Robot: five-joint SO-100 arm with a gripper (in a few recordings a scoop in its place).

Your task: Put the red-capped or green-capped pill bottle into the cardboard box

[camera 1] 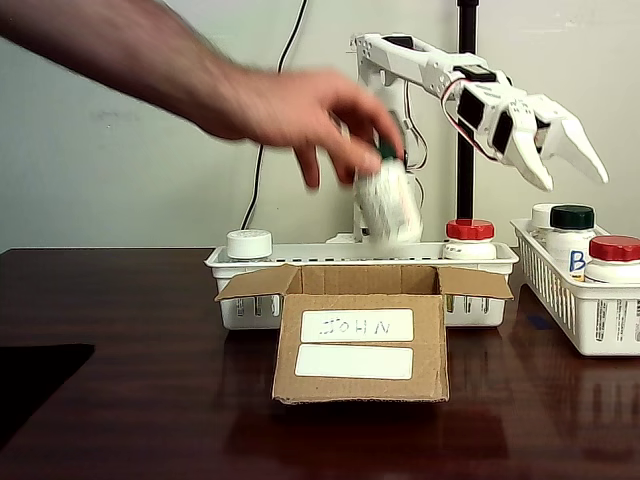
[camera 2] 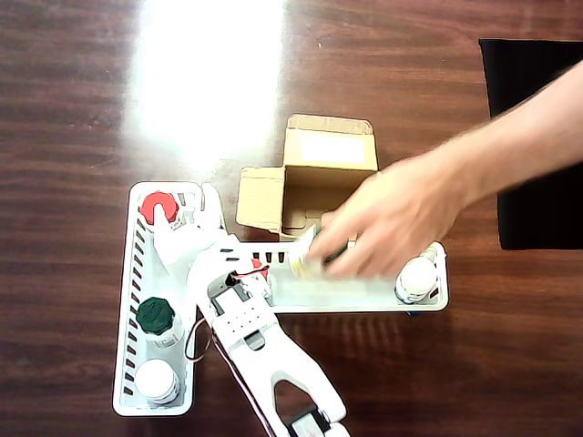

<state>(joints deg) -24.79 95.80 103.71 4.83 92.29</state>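
The cardboard box (camera 1: 290, 380) (camera 2: 330, 146) stands open at the table's middle, flaps spread. A person's hand (camera 1: 290, 105) (camera 2: 401, 218) holds a blurred white pill bottle with a green cap (camera 1: 388, 200) (camera 2: 305, 259) just above and behind the box. My gripper (camera 1: 570, 160) (camera 2: 187, 218) hangs open and empty, high at the right in the fixed view, over the side basket. Another green-capped bottle (camera 1: 571, 225) (camera 2: 157, 316) and a red-capped bottle (camera 1: 614, 258) (camera 2: 159, 208) stand in that basket. A second red-capped bottle (camera 1: 470, 238) (camera 2: 260, 269) stands in the rear basket.
A white slotted basket (camera 1: 240, 300) (camera 2: 364, 296) lies behind the box with a white-capped bottle (camera 1: 249, 243) (camera 2: 417, 278). The side basket (camera 1: 590, 320) (camera 2: 127, 300) also holds a white-capped bottle (camera 1: 545, 215) (camera 2: 157, 381). A black mat (camera 1: 30, 380) (camera 2: 533, 137) lies at the table edge.
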